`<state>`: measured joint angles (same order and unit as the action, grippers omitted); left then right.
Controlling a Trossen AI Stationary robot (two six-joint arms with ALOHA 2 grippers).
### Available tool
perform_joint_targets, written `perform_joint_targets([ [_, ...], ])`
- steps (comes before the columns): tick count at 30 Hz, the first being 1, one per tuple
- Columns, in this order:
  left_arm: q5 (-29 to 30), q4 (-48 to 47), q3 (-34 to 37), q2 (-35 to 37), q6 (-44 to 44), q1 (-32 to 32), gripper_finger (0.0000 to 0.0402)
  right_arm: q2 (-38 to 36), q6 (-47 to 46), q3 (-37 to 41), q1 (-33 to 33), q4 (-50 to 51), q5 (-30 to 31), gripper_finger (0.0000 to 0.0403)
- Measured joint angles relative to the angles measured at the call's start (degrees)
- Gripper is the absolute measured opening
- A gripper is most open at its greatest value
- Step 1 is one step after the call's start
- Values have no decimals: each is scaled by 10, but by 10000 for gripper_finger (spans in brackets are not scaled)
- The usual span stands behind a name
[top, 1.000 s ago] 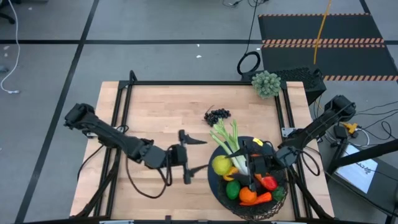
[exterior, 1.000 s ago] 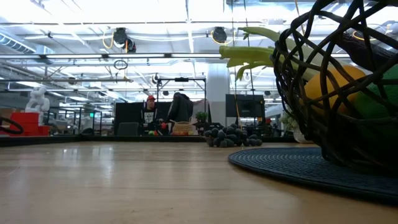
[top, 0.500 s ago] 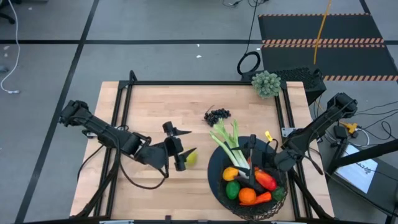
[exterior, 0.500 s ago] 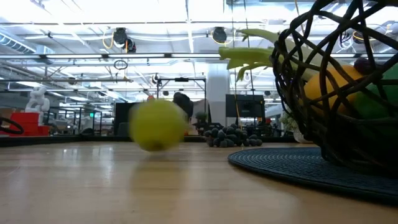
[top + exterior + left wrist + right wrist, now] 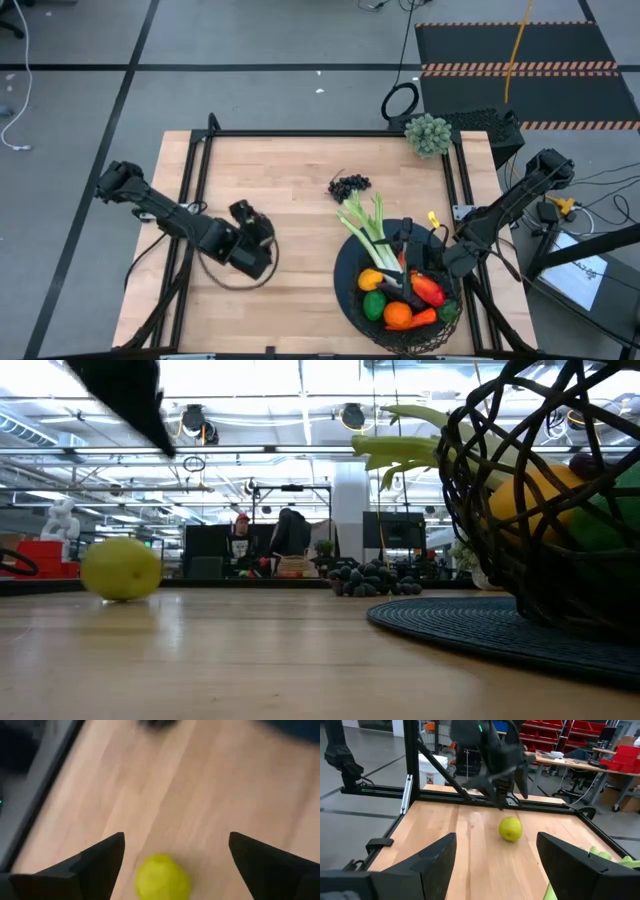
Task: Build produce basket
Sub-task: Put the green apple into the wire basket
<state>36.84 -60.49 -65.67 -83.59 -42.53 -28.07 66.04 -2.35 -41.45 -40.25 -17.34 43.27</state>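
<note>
A round yellow lemon [image 5: 510, 829] lies loose on the tabletop [image 5: 300, 180], left of the basket [image 5: 345, 290]. The left gripper [image 5: 172, 870] hovers over it, fingers released; the right gripper [image 5: 495, 860], fingers spread and empty, hangs above the basket.

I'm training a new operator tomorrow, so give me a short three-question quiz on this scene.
1. Multiple choice: which one hangs over the lemon? A. left claw B. right claw
2. True or false: the grapes lie on the table, outside the basket.
3. Fill in the blank: the left claw's jaws stand ____, with the lemon loose on the table between them.

Key: 1 A; 2 true; 3 open.
</note>
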Motion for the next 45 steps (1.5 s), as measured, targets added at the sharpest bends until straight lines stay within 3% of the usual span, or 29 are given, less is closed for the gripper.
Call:
perform_joint_targets([
  [9, -47, -26, 127, 0, -134, 82, 378, 0, 3, 0, 0, -2, 0, 269],
  [16, -129, -26, 139, 0, -165, 146, 379, 0, 7, 0, 1, 1, 0, 269],
  [27, -173, -70, 99, 0, -179, 91, 379, 0, 1, 0, 1, 1, 0, 269],
  [37, -169, -79, 142, -7, -320, 47, 379, 0, 0, 0, 1, 1, 0, 269],
  [45, -160, -34, 183, -8, -339, 47, 392, 0, 0, 0, 1, 1, 0, 270],
])
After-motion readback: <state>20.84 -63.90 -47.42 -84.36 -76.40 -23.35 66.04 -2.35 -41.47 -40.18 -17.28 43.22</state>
